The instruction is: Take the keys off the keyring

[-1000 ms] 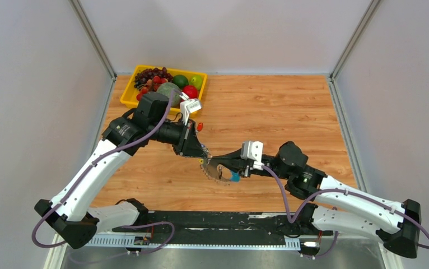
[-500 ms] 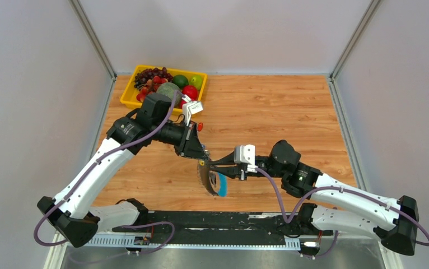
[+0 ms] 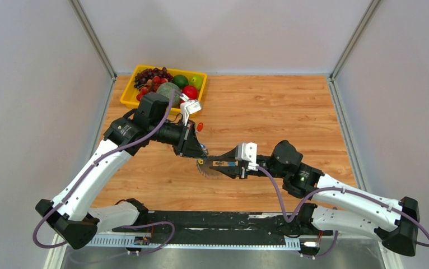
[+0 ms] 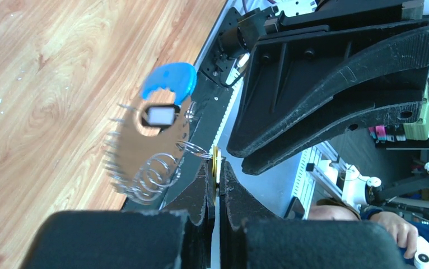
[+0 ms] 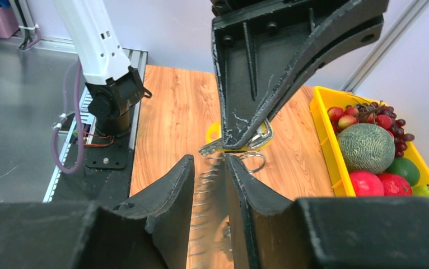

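Since half a second ago the right tool [image 3: 215, 164] has parted its fingers and closed in on the left tool [image 3: 201, 154], and the keyring [image 3: 208, 170], a loop bristling with small silver-grey metal keys [image 3: 212, 172], has swung up from its hanging pose.

From the top view, the two tools meet tip to tip above the wooden tabletop [image 3: 268, 112]. The keyring sits just under the left tool's tips and between the right tool's fingers. A yellow plastic tray of fruit [image 3: 127, 98] lies well behind the left tool.

From the left wrist, the left tool's fingers are pressed together on the keyring, pinching a small yellow disc [image 4: 217, 158] at its top. Thin wire rings link the disc to the rest of the loop. The loop hangs beyond and to one side of the tips, blurred, with a bright blue curved strap [image 4: 170, 81] at its far end. The right tool's black fingers loom just beyond the disc.

From the right wrist, the right tool's jaws stand apart. The blurred keys hang in the gap between them, and whether they touch either finger cannot be told. The left tool's tip comes down just ahead, with the yellow disc and a silver ring at its end.
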